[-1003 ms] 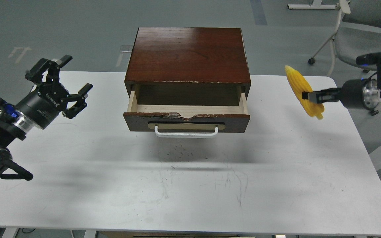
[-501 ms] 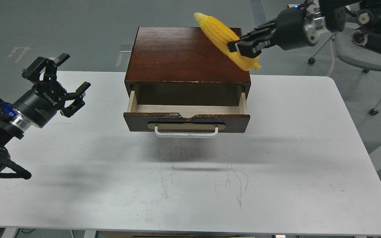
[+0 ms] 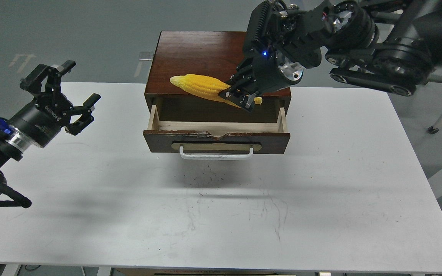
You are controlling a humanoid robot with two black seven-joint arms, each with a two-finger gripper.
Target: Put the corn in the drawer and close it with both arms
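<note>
You see the box [image 3: 217, 61] top as glossy reddish-brown wood with glare; the drawer [image 3: 216, 132] is pale raw wood inside, its front edge chipped and rough. Handle [image 3: 216, 155] looks smooth white, brass-look plate [image 3: 216, 145] matt. Corn [image 3: 202, 86] looks like ribbed matt yellow plastic. Table [image 3: 320, 199] is matt white, scuffed and speckled near the drawer. Your right gripper [image 3: 240, 97] is matt black; silver metal ring [image 3: 293, 72] on its wrist.

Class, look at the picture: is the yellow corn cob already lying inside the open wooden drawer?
No: the yellow corn cob is held by the right gripper above the open drawer, whose pale wood interior shows nothing in it.
</note>
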